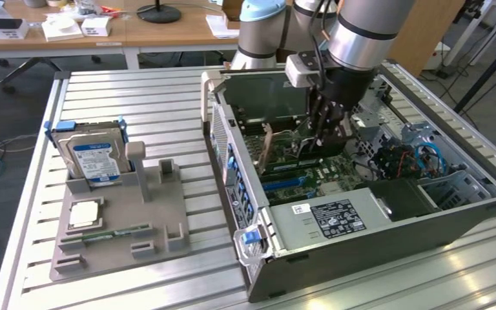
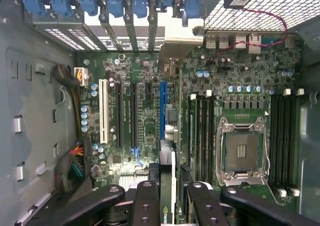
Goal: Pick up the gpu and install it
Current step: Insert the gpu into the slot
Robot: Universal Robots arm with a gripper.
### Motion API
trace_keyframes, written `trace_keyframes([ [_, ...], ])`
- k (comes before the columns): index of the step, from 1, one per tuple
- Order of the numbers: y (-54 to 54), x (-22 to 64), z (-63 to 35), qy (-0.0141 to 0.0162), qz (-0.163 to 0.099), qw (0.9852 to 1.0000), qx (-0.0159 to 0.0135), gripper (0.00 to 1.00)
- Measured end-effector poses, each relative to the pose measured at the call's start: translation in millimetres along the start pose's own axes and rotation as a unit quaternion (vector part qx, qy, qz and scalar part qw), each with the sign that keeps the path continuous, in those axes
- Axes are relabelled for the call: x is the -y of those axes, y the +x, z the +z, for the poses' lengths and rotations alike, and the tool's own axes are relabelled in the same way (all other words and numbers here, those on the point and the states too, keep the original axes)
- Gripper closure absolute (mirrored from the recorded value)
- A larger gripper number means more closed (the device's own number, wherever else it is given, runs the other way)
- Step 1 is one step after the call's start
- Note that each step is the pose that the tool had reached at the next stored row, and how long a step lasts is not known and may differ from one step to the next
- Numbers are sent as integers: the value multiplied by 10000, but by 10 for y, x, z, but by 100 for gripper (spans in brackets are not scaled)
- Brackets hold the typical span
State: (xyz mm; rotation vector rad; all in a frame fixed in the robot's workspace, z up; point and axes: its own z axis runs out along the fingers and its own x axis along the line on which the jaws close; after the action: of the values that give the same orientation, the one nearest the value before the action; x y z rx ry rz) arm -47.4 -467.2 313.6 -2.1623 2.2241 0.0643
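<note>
Right now we're seeing the gripper [image 1: 324, 132] reaching down into the open PC case [image 1: 454, 216], which is lying on its side on the slatted table [image 1: 144, 97]. In the wrist view its black fingers [image 2: 146, 201] are pinching the gpu [image 2: 166, 213] btwn them. The card is showing edge-on, w/ a green logo on its face, and it's hanging over the mobo [image 2: 145, 116], roughly in line w/ the long blue slot [image 2: 162, 111]. We can't tell whether its edge is touching that slot. The bare CPU socket [image 2: 240, 148] is sitting just beside the memory slots [image 2: 202, 131], apart from the card. In the ext. view the PSU [image 1: 330, 216] is lying in the case, nearer the camera than the gripper. Well apart, on the ext. view's left, a grey fixture [image 1: 157, 206] is holding the upright HDD [image 1: 93, 158] w/ its blue-white label, and a slim green memory stick [image 1: 106, 236] is lying in the fixture nearer the camera.
</note>
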Motion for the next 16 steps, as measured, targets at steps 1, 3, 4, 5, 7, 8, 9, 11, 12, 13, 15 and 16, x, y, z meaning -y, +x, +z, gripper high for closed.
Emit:
trace_keyframes([
  [1, 3, -6, 9, 2, 1, 10000, 16, 74],
  [3, 9, -14, 27, 4, -1, 10000, 48, 74],
  [4, 12, -17, 36, 4, -1, 10000, 59, 74],
  [5, 16, -19, 47, 4, -2, 10000, 69, 74],
  [7, 26, -25, 69, 3, -1, 10000, 84, 74],
  [8, 30, -26, 77, 3, -1, 10000, 87, 74],
  [9, 32, -27, 81, 3, -1, 10000, 88, 74],
  [11, 40, -29, 89, 3, 0, 10000, 88, 74],
  [12, 45, -29, 96, 3, 0, 10000, 89, 74],
  [13, 51, -29, 105, 3, 0, 10000, 89, 74],
  [15, 62, -30, 128, 3, 0, 10000, 89, 74],
  [16, 66, -31, 141, 3, 0, 10000, 90, 74],
])
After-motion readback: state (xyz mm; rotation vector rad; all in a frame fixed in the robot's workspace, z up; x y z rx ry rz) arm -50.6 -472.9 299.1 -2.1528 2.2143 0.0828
